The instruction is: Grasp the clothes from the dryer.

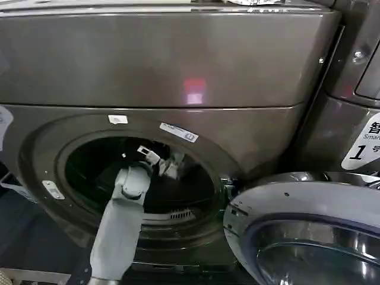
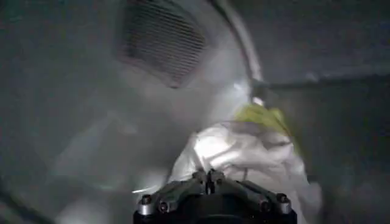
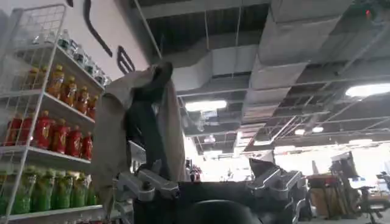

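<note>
Reach step: the left gripper [image 1: 155,159] is inside the dryer [image 1: 178,77] drum, near the clothes [image 2: 244,152]; its opening cannot be told. Next: close on fabric.

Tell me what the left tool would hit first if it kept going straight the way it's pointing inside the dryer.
Most likely the white garment heaped just ahead of the left tool, with the yellow-green piece behind it, then the drum wall. Depth is hard to judge there.

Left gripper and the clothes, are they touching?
Cannot tell: the left wrist view has the clothes just ahead of the left gripper, with neither contact nor gap plain.
</note>
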